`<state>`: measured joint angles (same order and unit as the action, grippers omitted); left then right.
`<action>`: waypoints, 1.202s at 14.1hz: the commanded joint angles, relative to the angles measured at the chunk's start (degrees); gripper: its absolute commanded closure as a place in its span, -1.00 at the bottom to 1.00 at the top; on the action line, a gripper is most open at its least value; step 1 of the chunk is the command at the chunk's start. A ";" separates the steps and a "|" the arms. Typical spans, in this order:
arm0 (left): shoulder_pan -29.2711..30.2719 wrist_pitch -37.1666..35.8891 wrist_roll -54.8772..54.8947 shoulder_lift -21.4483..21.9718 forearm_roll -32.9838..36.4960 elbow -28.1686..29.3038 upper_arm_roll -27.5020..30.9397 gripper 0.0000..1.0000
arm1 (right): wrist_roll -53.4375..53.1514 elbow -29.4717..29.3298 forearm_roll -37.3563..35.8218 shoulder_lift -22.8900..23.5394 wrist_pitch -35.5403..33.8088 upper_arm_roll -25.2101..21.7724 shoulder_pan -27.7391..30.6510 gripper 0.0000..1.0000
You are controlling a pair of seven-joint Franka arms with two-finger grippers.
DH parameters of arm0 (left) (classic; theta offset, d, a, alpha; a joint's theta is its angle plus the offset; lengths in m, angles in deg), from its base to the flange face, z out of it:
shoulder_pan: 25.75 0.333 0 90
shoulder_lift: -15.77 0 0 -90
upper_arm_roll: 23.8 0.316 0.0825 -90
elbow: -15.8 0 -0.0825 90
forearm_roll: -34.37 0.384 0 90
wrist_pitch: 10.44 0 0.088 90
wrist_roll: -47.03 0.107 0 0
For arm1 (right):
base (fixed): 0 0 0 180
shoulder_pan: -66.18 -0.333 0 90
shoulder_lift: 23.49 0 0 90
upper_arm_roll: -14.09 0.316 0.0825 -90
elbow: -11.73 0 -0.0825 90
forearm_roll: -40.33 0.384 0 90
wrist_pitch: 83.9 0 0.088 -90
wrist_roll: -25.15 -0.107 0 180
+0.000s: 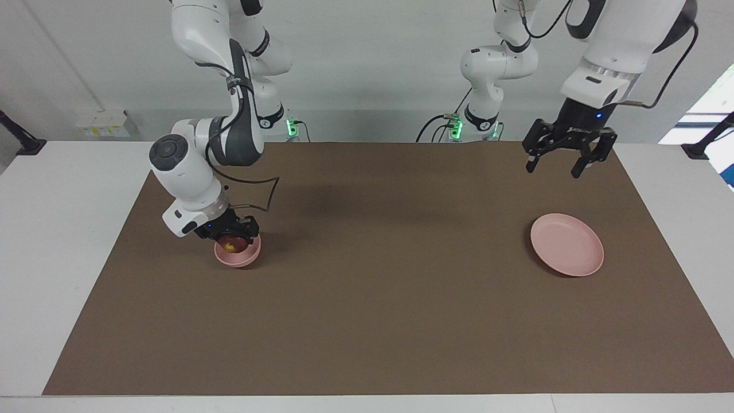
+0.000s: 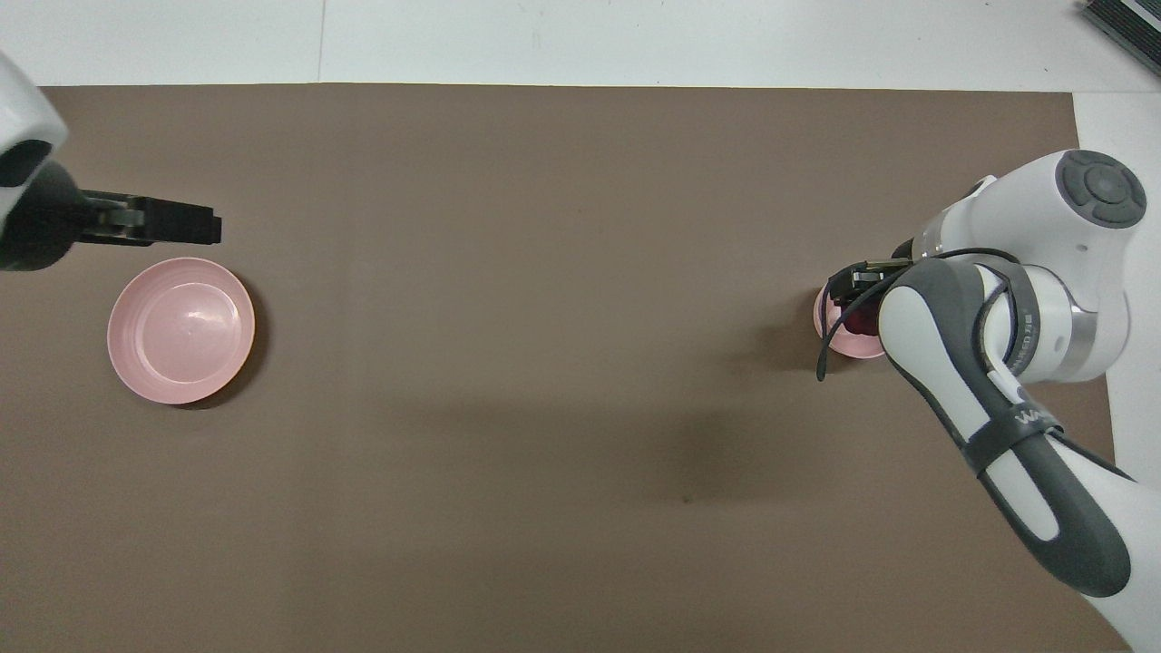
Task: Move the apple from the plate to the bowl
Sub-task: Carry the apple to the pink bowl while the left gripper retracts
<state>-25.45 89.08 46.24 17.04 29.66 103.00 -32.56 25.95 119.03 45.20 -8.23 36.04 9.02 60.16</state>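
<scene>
Apple, small, round and dark red with a yellowish patch, is held at the mouth of the small deep matte pink bowl, which stands on the brown mat toward the right arm's end of the table. The right gripper, black and two-fingered, is down at the bowl's mouth on the side nearer the robots, and its fingers are pinched on the apple. In the facing view the gripper hides much of the fruit, so whether it rests on the bowl's floor or hangs clear of it is hard to tell. In the overhead view the white and grey right arm covers most of the bowl; only a pink sliver of rim and a dark red edge of the apple show beside the black gripper body.

The wide, shallow round pink plate with a low rim lies flat on the mat toward the left arm's end, well apart from the bowl, with nothing on it. The left gripper hangs high in the air over the mat near the plate, its black fingers spread wide and holding nothing. Seen from overhead, that gripper points inward just above the plate without covering it.

The mat spans most of the white table.
</scene>
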 commanded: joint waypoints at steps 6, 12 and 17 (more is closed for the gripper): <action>-4.34 -15.85 9.67 -0.58 2.86 -9.60 6.92 -1.00 | 0.96 1.77 -1.26 1.27 3.55 0.58 1.54 1.00; -4.34 -22.09 9.24 2.31 2.86 -7.67 7.35 -1.00 | 0.17 1.77 -1.18 2.32 3.99 0.58 1.18 1.00; -4.25 -22.45 8.88 3.12 5.48 -6.52 8.84 -1.00 | -0.01 1.69 -1.18 3.11 3.99 0.58 0.83 1.00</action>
<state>-28.86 67.09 55.08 18.87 32.56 95.07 -25.28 25.95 120.19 45.19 -5.53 38.49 9.21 60.78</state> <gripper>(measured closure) 0.000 0.207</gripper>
